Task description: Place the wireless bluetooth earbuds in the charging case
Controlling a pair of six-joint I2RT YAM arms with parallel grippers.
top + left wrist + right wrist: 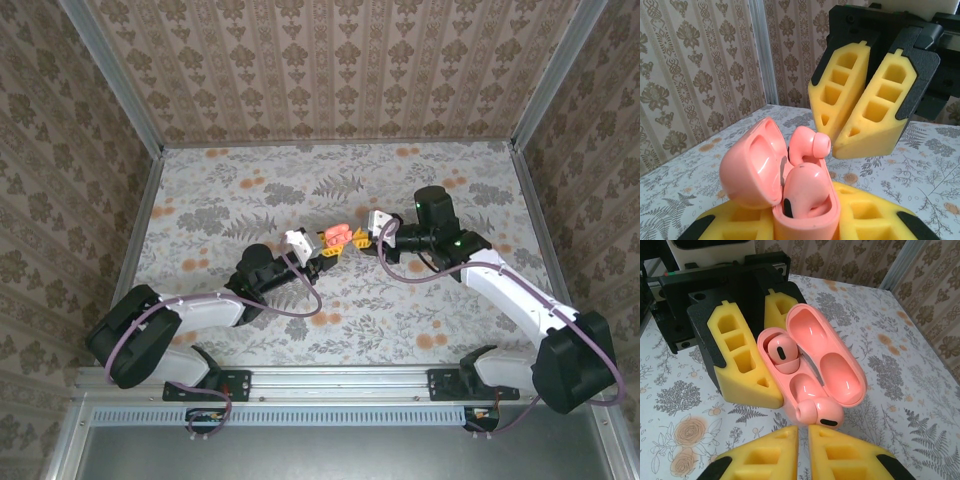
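The pink charging case point(805, 220) stands with its lid point(752, 167) swung open, and my left gripper point(805, 222) is shut on its body between yellow foam fingers point(740, 360). One of the earbuds point(781, 352) sits in the far slot in the right wrist view. The other earbud point(817, 412) lies tilted across the case's near end, over its slot point(807, 390), with its tip sticking out past the rim. My right gripper point(803, 440) is just short of that earbud, its fingertips almost together and nothing between them. From above, both grippers point(345, 242) meet at the case point(336, 236) mid-table.
The floral tabletop point(400, 190) is walled by patterned panels on three sides, with a metal post point(762, 50) at the corner. Both arms point(500, 280) reach in from the near edge, and cables loop beside them.
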